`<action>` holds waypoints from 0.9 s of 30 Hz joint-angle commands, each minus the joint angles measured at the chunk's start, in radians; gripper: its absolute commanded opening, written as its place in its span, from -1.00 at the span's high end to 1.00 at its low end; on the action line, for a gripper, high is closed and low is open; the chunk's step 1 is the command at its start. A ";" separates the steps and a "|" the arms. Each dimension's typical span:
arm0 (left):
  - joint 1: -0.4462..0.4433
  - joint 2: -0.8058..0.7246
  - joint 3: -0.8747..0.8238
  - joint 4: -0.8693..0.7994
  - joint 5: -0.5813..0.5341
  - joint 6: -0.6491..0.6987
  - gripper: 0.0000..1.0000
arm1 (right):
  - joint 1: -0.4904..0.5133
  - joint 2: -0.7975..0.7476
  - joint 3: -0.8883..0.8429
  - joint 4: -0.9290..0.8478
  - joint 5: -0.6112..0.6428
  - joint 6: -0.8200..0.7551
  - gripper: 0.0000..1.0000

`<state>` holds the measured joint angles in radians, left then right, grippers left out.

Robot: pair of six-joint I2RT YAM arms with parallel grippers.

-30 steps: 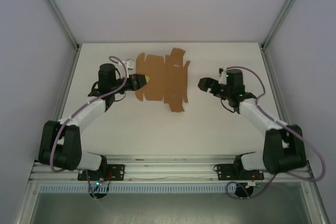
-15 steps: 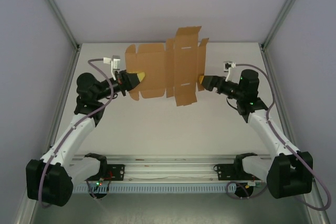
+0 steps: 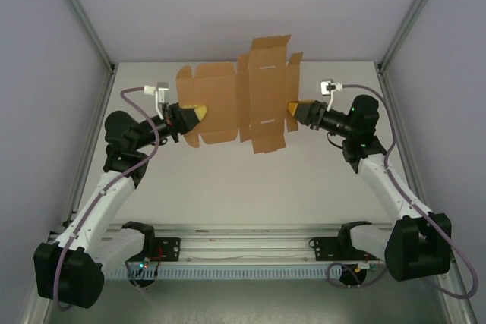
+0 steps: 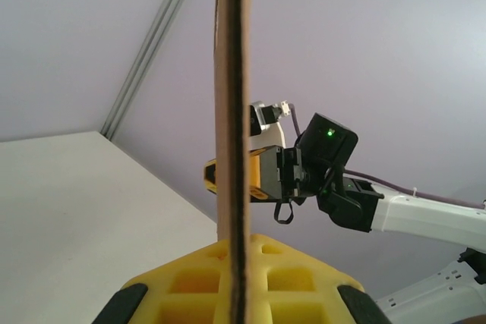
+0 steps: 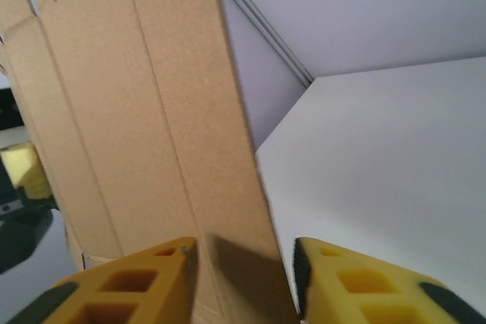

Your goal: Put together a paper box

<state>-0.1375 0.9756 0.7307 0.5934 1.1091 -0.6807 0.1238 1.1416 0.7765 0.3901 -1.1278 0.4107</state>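
The paper box [image 3: 243, 100] is a flat brown die-cut sheet with flaps, held upright in the air above the back of the table. My left gripper [image 3: 196, 114] is shut on its left edge. In the left wrist view the sheet [image 4: 231, 111] runs edge-on between the yellow fingers [image 4: 296, 271]. My right gripper [image 3: 291, 110] is at the sheet's right edge, and it also shows in the left wrist view beyond the sheet [image 4: 262, 172]. In the right wrist view the jaws [image 5: 243, 252] stand open. The sheet [image 5: 137, 111] slants between them against the right finger, with a gap to the left finger.
The white table [image 3: 304, 180] lies below the raised sheet. Metal frame posts [image 3: 83, 17] rise at the back corners beside grey walls. The arm bases sit on a rail [image 3: 243, 244] at the near edge.
The sheet lay flat on the table a second ago with the right gripper apart from it. Now it hangs lifted, slightly higher than half a second ago, and the right gripper is at its right edge.
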 commanded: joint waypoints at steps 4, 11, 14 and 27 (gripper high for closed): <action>-0.006 0.013 -0.001 -0.033 -0.040 0.031 1.00 | -0.004 -0.014 0.034 0.050 -0.060 -0.017 0.70; -0.006 0.037 0.001 -0.131 -0.118 0.063 0.89 | -0.003 -0.013 0.044 -0.040 -0.021 -0.078 1.00; -0.005 0.029 0.022 -0.384 -0.313 0.158 -0.98 | 0.000 0.004 0.072 -0.214 0.048 -0.166 1.00; -0.005 0.131 0.011 -0.863 -0.942 0.206 -1.00 | 0.070 0.278 0.067 -0.587 0.301 -0.422 1.00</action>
<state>-0.1379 1.0870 0.7307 -0.1741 0.2752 -0.5083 0.1787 1.3884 0.8185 -0.0559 -0.9379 0.1207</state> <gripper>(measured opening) 0.998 0.050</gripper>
